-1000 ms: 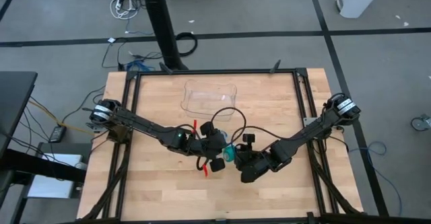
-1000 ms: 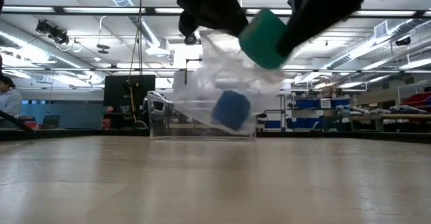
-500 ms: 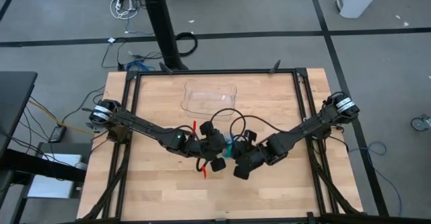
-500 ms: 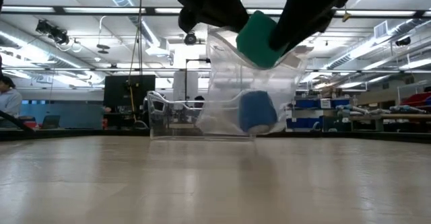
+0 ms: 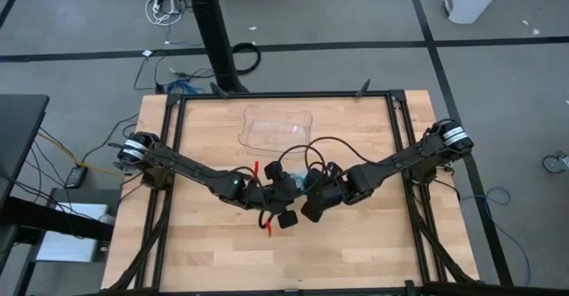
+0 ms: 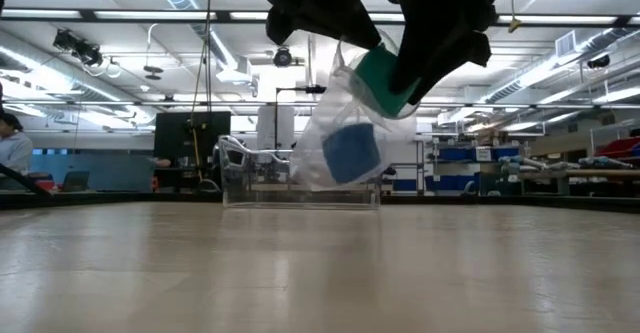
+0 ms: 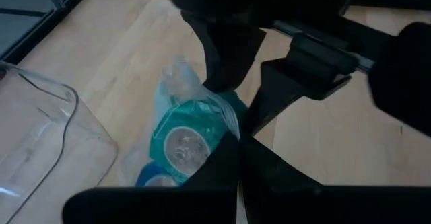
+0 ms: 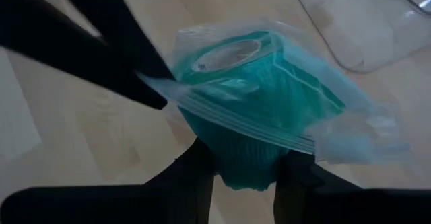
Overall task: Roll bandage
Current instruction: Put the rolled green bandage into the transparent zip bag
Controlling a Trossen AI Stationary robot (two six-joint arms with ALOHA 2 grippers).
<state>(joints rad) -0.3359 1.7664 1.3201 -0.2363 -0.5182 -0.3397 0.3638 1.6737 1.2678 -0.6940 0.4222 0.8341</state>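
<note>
Bandage [image 8: 252, 93], rolled, inside clear bag [image 6: 335, 138], aloft over surface [image 5: 213, 127] centre.
Right tool [image 8: 242, 158] clamped on roll's underside; left tool [image 7: 236, 140] pinching bag; roll axis tilted.

Both arms are pretty much all dark, black or near-black links with chunky rounded joints. The left arm [image 5: 182, 164] has a silver ringed cap at its shoulder joint, and so does the right arm [image 5: 404, 157], with pale banding around it. Thin black cables loop loosely above the wrists. There's a small green dot on the left arm's forearm. The left gripper [image 5: 286, 200] ends in blocky black parts, the right gripper [image 8: 244, 177] has flat matte-black fingers [image 8: 194, 173] with squared edges.
</note>
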